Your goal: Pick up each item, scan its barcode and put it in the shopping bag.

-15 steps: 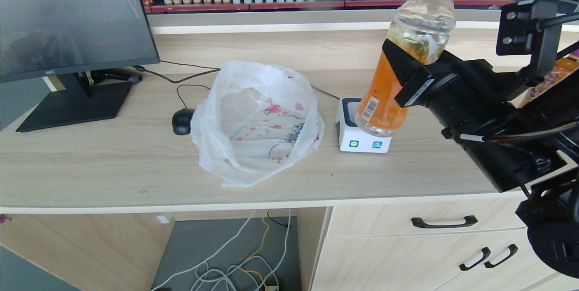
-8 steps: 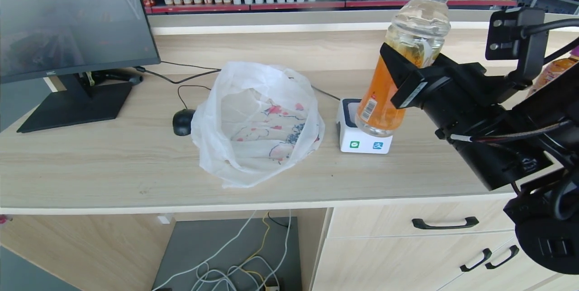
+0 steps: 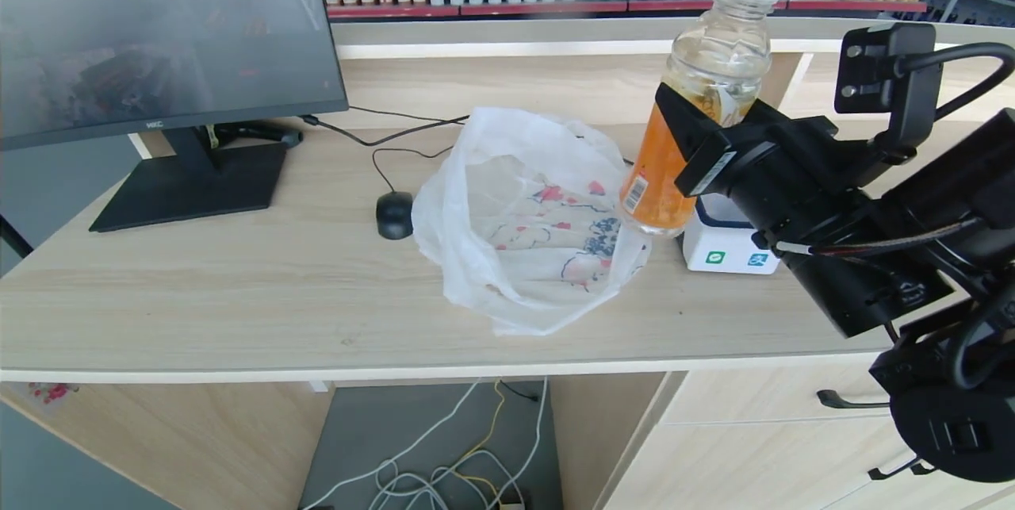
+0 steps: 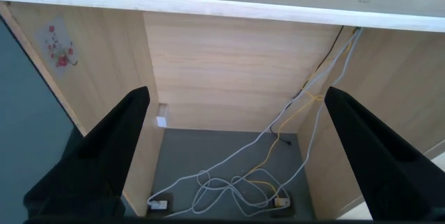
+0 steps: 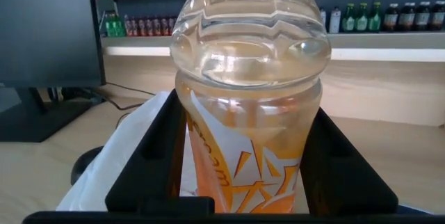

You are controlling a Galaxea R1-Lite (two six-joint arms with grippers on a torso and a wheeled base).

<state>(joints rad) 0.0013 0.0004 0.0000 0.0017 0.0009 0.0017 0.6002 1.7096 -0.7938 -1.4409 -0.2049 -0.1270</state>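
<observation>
Bottle (image 3: 714, 66) aloft at shopping bag's (image 3: 531, 216) right edge

**Trainee:** Which parts of the bottle (image 3: 718, 58) are masked?

**Operator:** The right claw (image 3: 691, 133) covers its mid-body. I see its cap meet the head view's upper edge, and the right wrist view crops both ends. Its barcode (image 3: 634, 194) is too small for me to read.

**Trainee:** And the rest?

**Operator:** The scanner (image 3: 729, 256) is partly behind the bottle and claw. In the shopping bag (image 3: 531, 216), I cannot tell print from contents. The monitor (image 3: 158, 26) is cropped at two edges.
</observation>
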